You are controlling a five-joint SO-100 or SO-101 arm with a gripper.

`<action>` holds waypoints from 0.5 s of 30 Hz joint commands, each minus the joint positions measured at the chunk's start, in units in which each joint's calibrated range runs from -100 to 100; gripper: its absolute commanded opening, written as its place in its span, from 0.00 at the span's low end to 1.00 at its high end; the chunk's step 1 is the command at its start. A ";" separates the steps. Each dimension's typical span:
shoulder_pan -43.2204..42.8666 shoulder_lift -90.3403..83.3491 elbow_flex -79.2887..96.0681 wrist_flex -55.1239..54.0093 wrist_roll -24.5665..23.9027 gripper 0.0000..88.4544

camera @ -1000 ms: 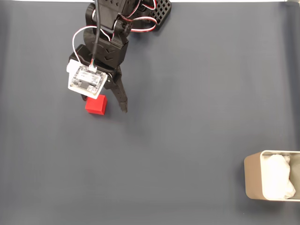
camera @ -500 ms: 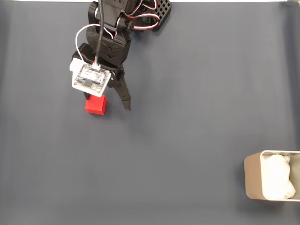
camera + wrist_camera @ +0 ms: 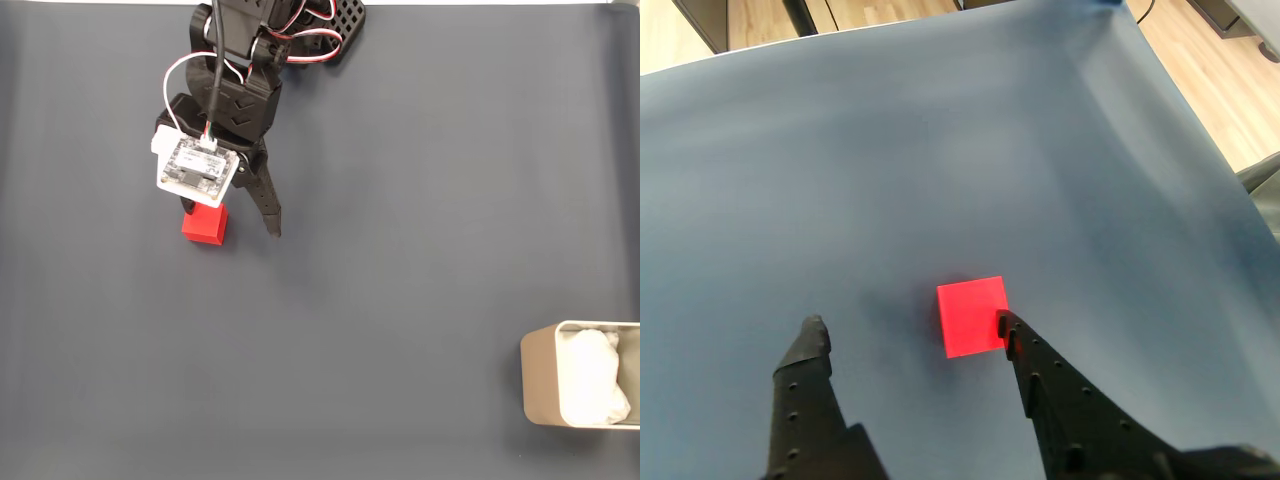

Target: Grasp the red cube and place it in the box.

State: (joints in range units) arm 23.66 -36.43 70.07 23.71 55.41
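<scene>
Red cube, on worktop, left of centre in the overhead view: likely light, rigid, matte; grip opposite flat faces. Jaws wide, one tip touching.

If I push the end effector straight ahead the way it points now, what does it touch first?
Probably the red cube: the end effector is open, and the cube sits just ahead, against the right-hand fingertip in the wrist view, not centred. Height above the cloth is unclear.
</scene>
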 commanded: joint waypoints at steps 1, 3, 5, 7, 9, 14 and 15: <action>1.48 -1.44 -1.73 0.23 -0.20 0.44; 2.33 -1.61 -2.46 0.23 -0.29 0.44; 2.83 -1.61 -3.01 0.31 -0.44 0.44; 3.39 -1.18 -3.38 0.31 -0.39 0.44; 3.82 -0.66 -3.83 0.31 -0.39 0.44; 4.96 0.30 -4.29 -0.10 -0.39 0.44; 5.17 0.56 -4.29 -0.18 -0.39 0.44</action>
State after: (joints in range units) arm 27.67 -36.17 68.72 23.71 55.31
